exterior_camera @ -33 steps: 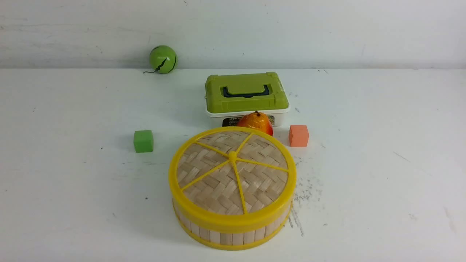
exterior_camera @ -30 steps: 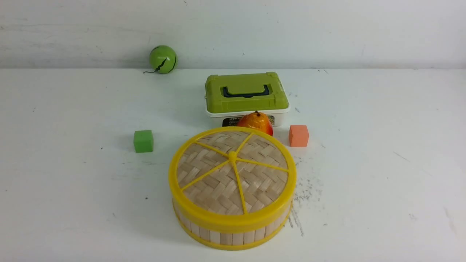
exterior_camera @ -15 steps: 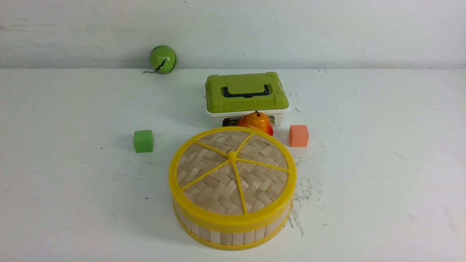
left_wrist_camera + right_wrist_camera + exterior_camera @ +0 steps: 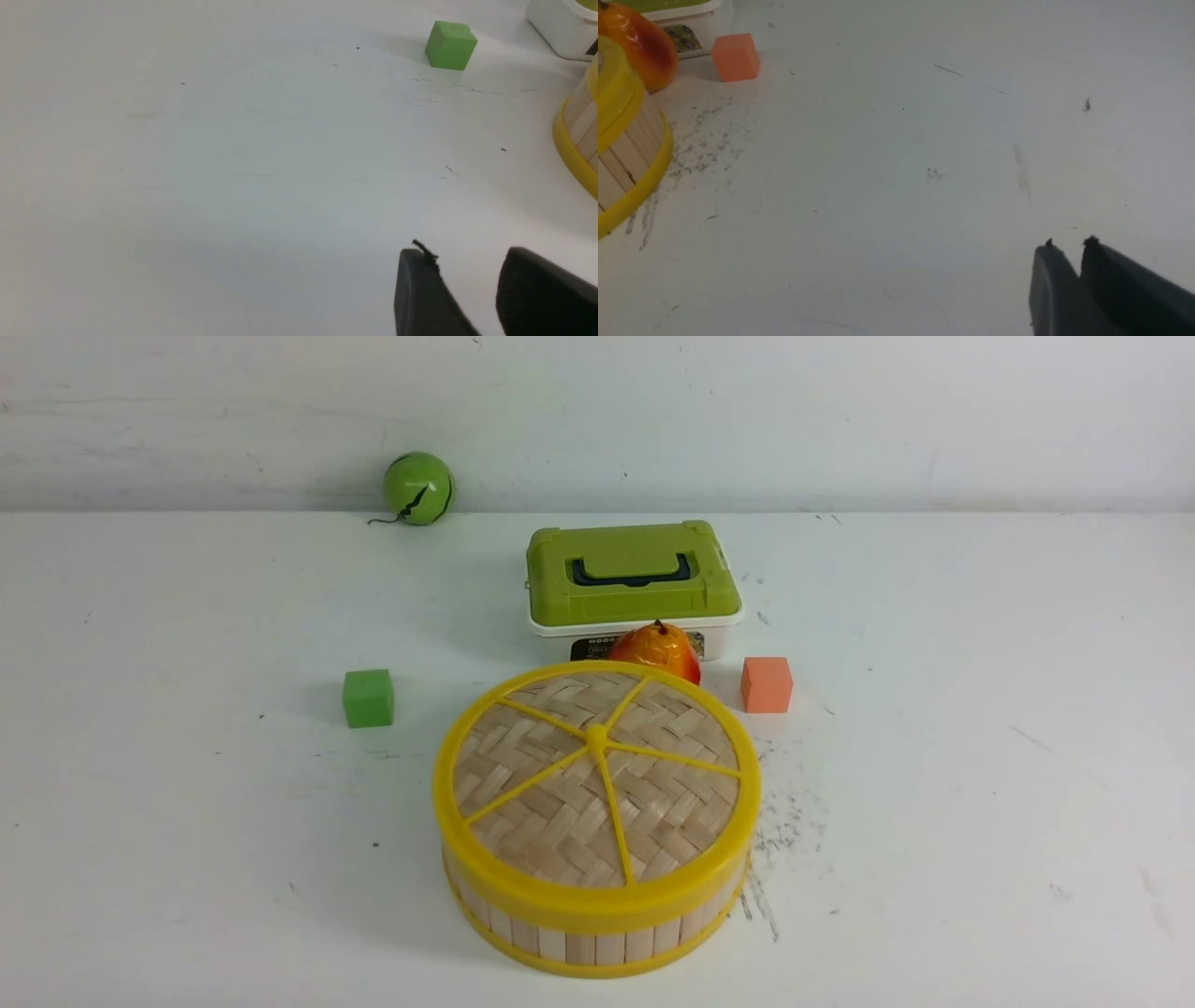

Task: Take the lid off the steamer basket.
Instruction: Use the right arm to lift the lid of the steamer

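Writing is pretty scarce: the only bit is found on a dark label (image 4: pixel 590 646) on the front of the white box (image 4: pixel 551 637), and most of it is hidden by the orange-red fruit (image 4: pixel 658 651). Something like "MOD" can be made out in pale letters, nothing more. The box is capped with a green top (image 4: pixel 635 583) with a dark handle, and no brand can be read on it.

The lid (image 4: pixel 560 821) is seated flat on the steamer basket (image 4: pixel 597 947), its yellow rim sitting snug over the basket's top. The pair is placed near the middle of the white table (image 4: pixel 934 756), close to the near edge, with the fruit just behind it. A green cube (image 4: pixel 368 698) is set off to the far left of the basket, an orange cube (image 4: pixel 766 684) off to the far right, and a green ball (image 4: pixel 417 488) is parked by the far wall.

Neither arm is caught in the front view. The left gripper (image 4: pixel 462 255) is held low over bare table with its dark fingers apart and nothing between them; only a sliver of the basket wall is seen in its wrist view, well apart from the fingers. The right gripper (image 4: pixel 1069 243) is seen with fingers brought together, just a small notch left at the tips, gripping nothing. The basket is well apart from it too.
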You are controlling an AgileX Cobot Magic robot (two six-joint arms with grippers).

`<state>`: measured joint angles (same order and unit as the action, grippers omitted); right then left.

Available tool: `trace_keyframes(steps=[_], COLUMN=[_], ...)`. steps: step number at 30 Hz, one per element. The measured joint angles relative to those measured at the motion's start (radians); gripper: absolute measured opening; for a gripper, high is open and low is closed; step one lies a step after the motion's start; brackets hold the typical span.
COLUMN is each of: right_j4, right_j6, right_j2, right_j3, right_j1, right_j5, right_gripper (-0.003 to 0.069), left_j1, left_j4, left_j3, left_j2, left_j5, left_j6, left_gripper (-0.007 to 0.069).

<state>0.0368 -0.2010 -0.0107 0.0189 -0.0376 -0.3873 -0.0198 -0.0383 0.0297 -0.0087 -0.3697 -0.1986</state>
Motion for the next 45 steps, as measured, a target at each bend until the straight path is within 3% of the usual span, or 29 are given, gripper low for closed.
trace_keyframes(steps=[34, 35, 36, 42, 45], right_j4=[-0.018, -0.096, -0.096, -0.645, -0.753], right_j6=[-0.007, -0.046, -0.053, -0.370, -0.419], right_j2=[0.000, 0.000, 0.000, 0.000, 0.000], right_j3=[0.000, 0.000, 0.000, 0.008, 0.008], right_j1=[0.000, 0.000, 0.000, 0.000, 0.000], right_j5=[0.002, 0.008, 0.010, 0.011, 0.015], right_gripper=[0.0122, 0.0124, 0.0124, 0.0129, 0.0132], left_j1=[0.000, 0.000, 0.000, 0.000, 0.000], left_j4=[0.000, 0.000, 0.000, 0.000, 0.000], left_j3=[0.000, 0.000, 0.000, 0.000, 0.000], left_j2=[0.000, 0.000, 0.000, 0.000, 0.000], left_j5=[0.000, 0.000, 0.000, 0.000, 0.000], left_j6=[0.000, 0.000, 0.000, 0.000, 0.000], left_gripper=[0.0239, 0.0239, 0.0239, 0.0239, 0.0239])
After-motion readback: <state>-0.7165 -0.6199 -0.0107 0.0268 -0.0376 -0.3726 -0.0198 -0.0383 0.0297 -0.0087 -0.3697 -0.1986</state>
